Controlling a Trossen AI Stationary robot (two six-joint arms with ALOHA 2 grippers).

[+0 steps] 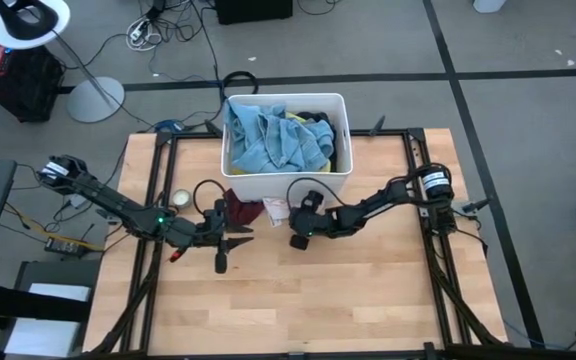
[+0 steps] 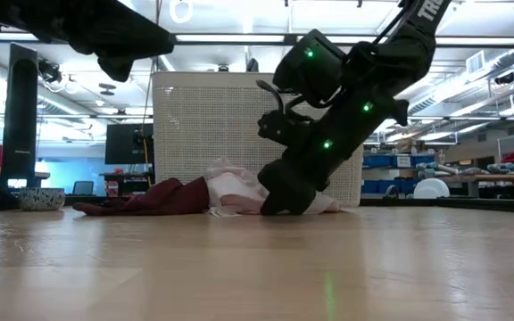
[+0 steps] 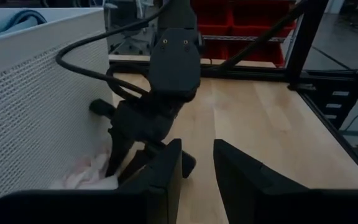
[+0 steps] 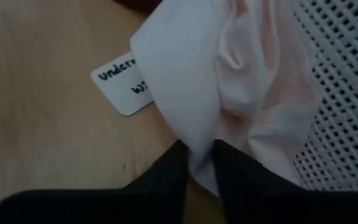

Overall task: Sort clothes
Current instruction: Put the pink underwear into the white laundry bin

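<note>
A white bin at the table's far middle holds blue, yellow and black clothes. In front of it a maroon garment and a pale pink-white garment lie on the table against the bin's wall. My right gripper is down at the pale garment's near edge, its fingers closing on the cloth. My left gripper hovers open a little left of it, above the table and pointing at it, with nothing between its fingers. My right gripper is about to pinch the pale garment's near edge between its two fingers. The fingers slant down from the table's right side toward the bin. One layer or several, I cannot tell. The garment lies slack on the table, its far part against the bin's wall.
A white label card with handwriting lies on the table, partly under the pale garment. A small round bowl sits left of the maroon garment. Bare wood stretches toward the near edge. Black frame rails run along both table sides.
</note>
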